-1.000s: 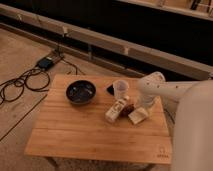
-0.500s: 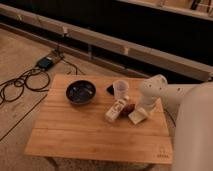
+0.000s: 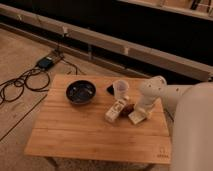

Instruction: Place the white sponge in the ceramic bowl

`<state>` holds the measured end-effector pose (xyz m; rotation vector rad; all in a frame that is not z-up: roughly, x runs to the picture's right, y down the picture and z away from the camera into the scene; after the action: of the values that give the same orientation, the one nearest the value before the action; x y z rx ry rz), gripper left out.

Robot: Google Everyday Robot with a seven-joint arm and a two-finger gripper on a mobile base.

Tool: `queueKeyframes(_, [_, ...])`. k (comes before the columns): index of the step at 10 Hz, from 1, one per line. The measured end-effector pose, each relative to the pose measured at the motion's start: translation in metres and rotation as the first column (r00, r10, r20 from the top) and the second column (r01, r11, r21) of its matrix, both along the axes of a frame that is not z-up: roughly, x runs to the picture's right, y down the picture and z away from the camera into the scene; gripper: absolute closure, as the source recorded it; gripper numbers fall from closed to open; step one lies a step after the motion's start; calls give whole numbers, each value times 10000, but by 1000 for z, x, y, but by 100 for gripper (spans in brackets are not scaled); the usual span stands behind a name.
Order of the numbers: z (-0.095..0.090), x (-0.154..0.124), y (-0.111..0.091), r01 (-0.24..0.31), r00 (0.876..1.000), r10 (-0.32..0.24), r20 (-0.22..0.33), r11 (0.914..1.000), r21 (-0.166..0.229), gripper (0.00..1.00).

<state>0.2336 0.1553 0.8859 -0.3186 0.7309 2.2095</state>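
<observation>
The white sponge (image 3: 136, 117) lies flat on the wooden table (image 3: 90, 135), right of centre, beside a long white box with dark markings (image 3: 115, 110). The ceramic bowl (image 3: 81, 92), dark and glossy, sits at the table's back left with nothing in it. My white arm comes in from the right and bends down over the sponge. The gripper (image 3: 141, 108) hangs open right at the sponge's far upper edge. The arm hides whether it touches the sponge.
A tall white cup (image 3: 120, 89) stands between bowl and arm, with a small dark flat object (image 3: 110, 89) next to it. A small brown item (image 3: 128, 108) lies between box and sponge. Cables and a power box (image 3: 46, 63) are on the floor at left.
The arm's wrist has sunk slightly toward the sponge. The sponge, box, cup and bowl have not moved.
</observation>
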Motion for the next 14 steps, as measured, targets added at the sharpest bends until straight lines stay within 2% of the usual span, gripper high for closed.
queueKeyframes(3, [5, -1, 4, -32, 10000, 33, 82, 9999, -118, 35])
queueKeyframes(4, [6, -1, 5, -57, 9999, 58, 113, 9999, -162, 39])
queueKeyframes(6, [6, -3, 5, -136, 9997, 139, 184, 9997, -187, 56])
queueKeyframes(7, [5, -4, 5, -191, 9996, 195, 215, 9996, -186, 69])
queueKeyframes(10, [-1, -5, -1, -297, 9992, 297, 269, 9996, -23, 95])
queueKeyframes(11, [-7, -5, -10, -271, 9993, 266, 278, 9995, 177, 100])
queueKeyframes(12, [-11, -5, -14, -195, 9995, 187, 257, 9994, 282, 100])
queueKeyframes(14, [-25, -5, -34, 472, 9987, -484, 164, 9967, 667, 100])
